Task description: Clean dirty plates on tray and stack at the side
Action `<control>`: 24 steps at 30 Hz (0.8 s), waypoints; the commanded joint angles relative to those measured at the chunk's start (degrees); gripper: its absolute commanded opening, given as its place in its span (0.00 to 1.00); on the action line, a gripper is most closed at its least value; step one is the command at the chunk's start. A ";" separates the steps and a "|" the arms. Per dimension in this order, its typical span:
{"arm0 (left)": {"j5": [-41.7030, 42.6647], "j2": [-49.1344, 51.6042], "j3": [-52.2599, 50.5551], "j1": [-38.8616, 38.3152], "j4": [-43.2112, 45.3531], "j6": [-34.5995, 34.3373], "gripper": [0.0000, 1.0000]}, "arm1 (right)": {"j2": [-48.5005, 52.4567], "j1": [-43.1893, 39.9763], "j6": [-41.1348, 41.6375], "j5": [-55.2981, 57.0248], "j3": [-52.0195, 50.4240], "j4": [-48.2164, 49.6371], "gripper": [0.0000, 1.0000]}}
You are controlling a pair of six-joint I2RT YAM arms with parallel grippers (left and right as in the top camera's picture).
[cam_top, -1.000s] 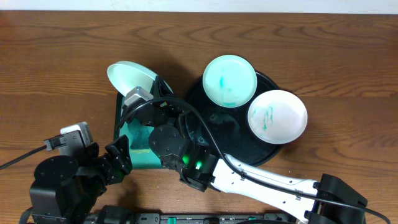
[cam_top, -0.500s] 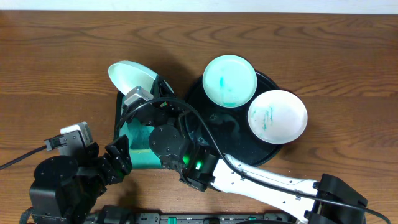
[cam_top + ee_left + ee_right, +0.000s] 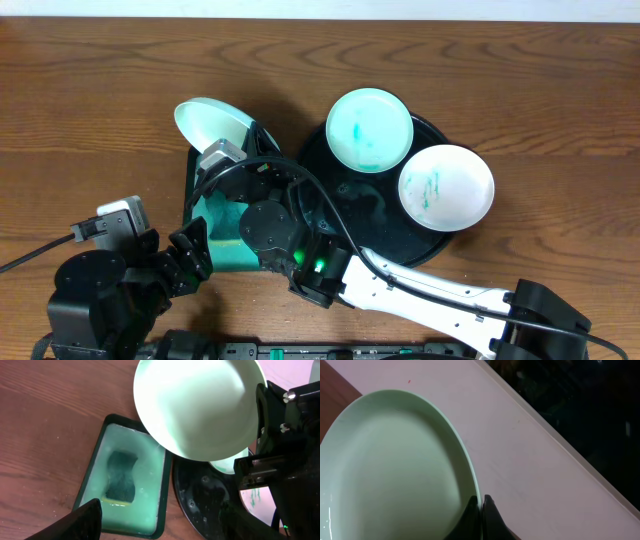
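Note:
My right gripper (image 3: 481,501) is shut on the rim of a pale mint-green plate (image 3: 395,470). That plate (image 3: 210,122) hangs tilted above the far end of the teal basin (image 3: 190,200), and the faces I see carry no smears. On the black tray (image 3: 370,205) lie two other plates, a mint one (image 3: 370,130) and a white one (image 3: 446,187), both with teal smears. In the left wrist view the held plate (image 3: 200,405) fills the top. My left gripper (image 3: 162,512) is open and empty, high beside the basin's near end (image 3: 190,258).
The basin (image 3: 97,455) holds milky green water and a dark sponge (image 3: 121,476). It stands just left of the tray (image 3: 200,505). The right arm (image 3: 420,290) reaches in from the bottom right across the basin's near corner. Brown wooden table (image 3: 90,120) surrounds everything.

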 commanded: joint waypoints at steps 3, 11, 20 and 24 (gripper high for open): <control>-0.72 0.02 0.87 0.26 0.20 0.55 0.76 | -1.46 0.44 -0.44 0.61 0.48 0.35 0.01; -0.72 0.02 0.87 0.26 0.22 0.55 0.76 | -1.40 -1.90 11.50 0.52 0.48 -3.30 0.01; -0.72 0.02 0.87 0.26 0.20 0.55 0.75 | -1.49 -19.43 58.99 -61.68 0.50 -29.75 0.01; -0.72 0.02 0.87 0.26 0.20 0.57 0.76 | -4.59 -29.64 61.88 -75.91 0.50 -31.45 0.01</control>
